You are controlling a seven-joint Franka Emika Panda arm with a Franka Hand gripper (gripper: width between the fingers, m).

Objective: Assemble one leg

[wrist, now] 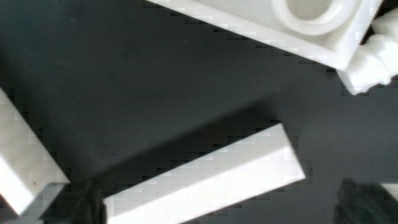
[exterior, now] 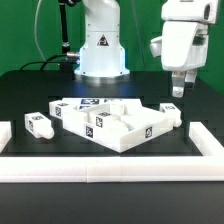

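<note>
A small white leg (exterior: pixel 172 114) lies on the black table against the right corner of the large white panel (exterior: pixel 112 128). In the wrist view only the leg's end (wrist: pixel 370 66) shows, beside the panel's corner (wrist: pixel 267 30) with its round hole. My gripper (exterior: pixel 179 92) hangs in the air off to the side of this leg, apart from it. It is open and empty; in the wrist view (wrist: pixel 217 210) its dark fingers (wrist: pixel 61 206) stand wide apart at the frame's edge.
Two more white legs (exterior: pixel 40 123) (exterior: pixel 62 112) lie at the panel's left in the exterior view. White rails bound the table at the front (exterior: pixel 110 172) and the right (exterior: pixel 205 140). One white rail (wrist: pixel 205 185) lies between my fingers' view, and another rail (wrist: pixel 18 140) shows at the edge.
</note>
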